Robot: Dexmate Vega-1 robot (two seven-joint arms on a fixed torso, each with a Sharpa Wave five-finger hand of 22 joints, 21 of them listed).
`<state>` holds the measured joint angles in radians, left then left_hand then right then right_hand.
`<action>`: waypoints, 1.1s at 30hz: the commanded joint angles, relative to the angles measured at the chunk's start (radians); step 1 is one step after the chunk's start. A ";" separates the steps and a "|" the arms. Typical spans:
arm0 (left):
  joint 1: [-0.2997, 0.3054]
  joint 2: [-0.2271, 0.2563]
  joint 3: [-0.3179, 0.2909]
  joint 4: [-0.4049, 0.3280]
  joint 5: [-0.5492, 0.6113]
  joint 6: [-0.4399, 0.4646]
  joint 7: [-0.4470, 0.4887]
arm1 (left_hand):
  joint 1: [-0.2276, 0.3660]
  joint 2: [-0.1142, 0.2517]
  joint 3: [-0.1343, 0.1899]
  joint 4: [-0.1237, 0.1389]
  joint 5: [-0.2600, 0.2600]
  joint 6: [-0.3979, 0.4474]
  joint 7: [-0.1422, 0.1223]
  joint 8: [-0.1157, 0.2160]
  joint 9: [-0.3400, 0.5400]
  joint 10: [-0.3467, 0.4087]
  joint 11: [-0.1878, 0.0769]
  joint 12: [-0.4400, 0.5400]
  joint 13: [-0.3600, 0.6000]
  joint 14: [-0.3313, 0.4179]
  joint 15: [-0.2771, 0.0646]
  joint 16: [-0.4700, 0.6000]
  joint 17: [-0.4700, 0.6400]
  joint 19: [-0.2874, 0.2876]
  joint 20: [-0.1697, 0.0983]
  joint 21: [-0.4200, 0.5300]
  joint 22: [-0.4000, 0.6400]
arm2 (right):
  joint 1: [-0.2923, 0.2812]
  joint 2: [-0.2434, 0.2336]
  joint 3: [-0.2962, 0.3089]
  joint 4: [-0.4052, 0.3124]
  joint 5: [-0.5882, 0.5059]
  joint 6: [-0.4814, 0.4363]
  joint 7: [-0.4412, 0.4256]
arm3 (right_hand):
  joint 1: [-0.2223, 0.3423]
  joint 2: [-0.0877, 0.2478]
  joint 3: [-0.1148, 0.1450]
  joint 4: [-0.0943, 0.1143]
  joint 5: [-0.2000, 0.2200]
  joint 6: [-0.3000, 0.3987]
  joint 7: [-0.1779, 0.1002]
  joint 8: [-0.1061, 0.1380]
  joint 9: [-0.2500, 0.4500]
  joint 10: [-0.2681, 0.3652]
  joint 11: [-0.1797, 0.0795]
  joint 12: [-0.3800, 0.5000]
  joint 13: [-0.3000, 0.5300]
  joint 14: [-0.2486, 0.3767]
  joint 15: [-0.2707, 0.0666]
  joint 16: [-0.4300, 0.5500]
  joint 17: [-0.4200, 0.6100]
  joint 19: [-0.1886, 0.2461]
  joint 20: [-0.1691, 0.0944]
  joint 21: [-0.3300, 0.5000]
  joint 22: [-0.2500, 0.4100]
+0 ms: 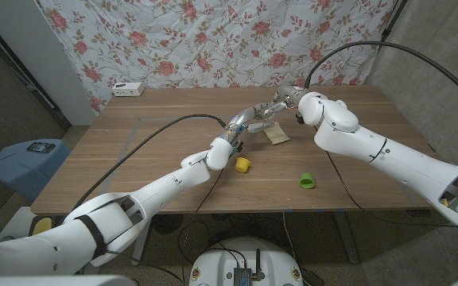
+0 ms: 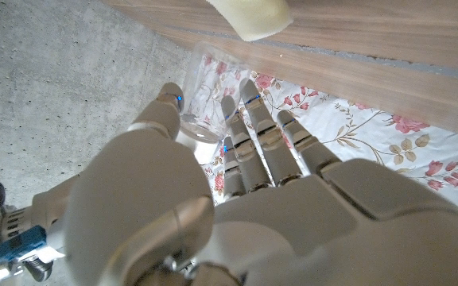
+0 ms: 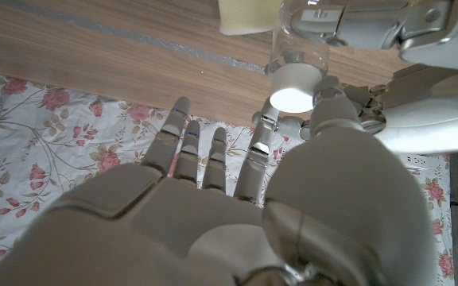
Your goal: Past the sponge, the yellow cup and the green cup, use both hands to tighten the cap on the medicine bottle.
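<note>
A clear medicine bottle [image 3: 299, 36] with a white cap [image 3: 293, 86] is held above the table between both hands. My left hand [image 1: 246, 122] grips its clear body [image 2: 199, 87], with the thumb on one side and the fingers on the other. My right hand [image 1: 288, 98] meets it from the far side, its thumb [image 3: 331, 99] and a fingertip flanking the cap. Below the hands, the tan sponge [image 1: 277, 136] lies on the wooden table [image 1: 157, 151]. Nearer the front edge stand the yellow cup [image 1: 243, 164] and the green cup [image 1: 306, 181].
A white power strip [image 1: 128, 89] sits at the table's far left corner. A black cable runs over the table along my left arm, and another arches over my right arm. A floral cloth hangs behind the table.
</note>
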<state>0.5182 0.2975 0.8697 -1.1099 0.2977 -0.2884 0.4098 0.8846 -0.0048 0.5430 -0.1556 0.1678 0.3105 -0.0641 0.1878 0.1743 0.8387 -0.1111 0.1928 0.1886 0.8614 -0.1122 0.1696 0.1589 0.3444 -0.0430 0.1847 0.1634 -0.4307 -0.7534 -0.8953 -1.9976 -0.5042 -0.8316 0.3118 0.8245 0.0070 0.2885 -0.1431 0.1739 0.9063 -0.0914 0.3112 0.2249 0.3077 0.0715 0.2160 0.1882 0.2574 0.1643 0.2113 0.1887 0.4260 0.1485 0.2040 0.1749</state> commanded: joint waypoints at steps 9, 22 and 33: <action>0.004 -0.002 -0.002 0.001 0.000 -0.005 0.006 | 0.005 0.015 0.003 0.004 0.008 0.006 -0.004 0.000 0.003 0.049 -0.042 0.003 0.003 0.010 -0.080 0.004 0.001 -0.004 -0.047 0.000 0.002 | 0.004 0.017 -0.022 0.003 -0.018 -0.046 -0.030 | -0.029 -0.003 -0.009 0.014 0.005 0.040 0.010 0.015 0.006 0.027 0.003 0.005 0.004 0.020 0.001 0.008 0.002 0.020 0.003 0.008 0.001; 0.006 -0.004 -0.002 -0.003 0.001 0.003 0.008 | 0.003 0.014 0.003 0.004 0.008 0.005 -0.004 -0.001 0.003 0.049 -0.043 0.003 0.003 0.009 -0.077 0.003 0.001 -0.004 -0.045 0.000 0.002 | 0.000 0.031 -0.035 0.010 -0.030 -0.075 -0.060 | -0.072 -0.018 -0.031 0.026 0.004 0.097 0.017 0.034 0.005 0.068 0.001 0.009 0.004 0.055 0.000 0.015 0.003 0.037 0.004 0.010 0.002; 0.001 -0.008 0.001 0.008 0.002 -0.005 0.010 | 0.003 0.014 0.004 0.004 0.008 0.007 -0.005 0.000 0.003 0.050 -0.041 0.004 0.003 0.007 -0.077 0.003 0.000 -0.003 -0.046 0.000 0.002 | -0.003 0.039 -0.044 0.016 -0.036 -0.094 -0.088 | -0.093 -0.023 -0.040 0.029 0.006 0.146 0.027 0.048 0.003 0.097 -0.002 0.010 0.003 0.080 -0.005 0.018 0.003 0.051 0.005 0.011 0.002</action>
<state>0.5231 0.2936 0.8684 -1.1104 0.2990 -0.2912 0.4174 0.8881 -0.0011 0.5428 -0.1559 0.1708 0.3105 -0.0641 0.1878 0.1743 0.8387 -0.1110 0.1929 0.1887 0.8613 -0.1122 0.1695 0.1589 0.3444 -0.0430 0.1847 0.1634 -0.4295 -0.7236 -0.9311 -1.9875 -0.5346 -0.9067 0.2505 0.7338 -0.0155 0.2533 -0.1147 0.1742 1.0355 -0.0596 0.3525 0.2252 0.3939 0.0708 0.2159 0.1882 0.3234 0.1591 0.2227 0.1884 0.4689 0.1520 0.2116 0.1746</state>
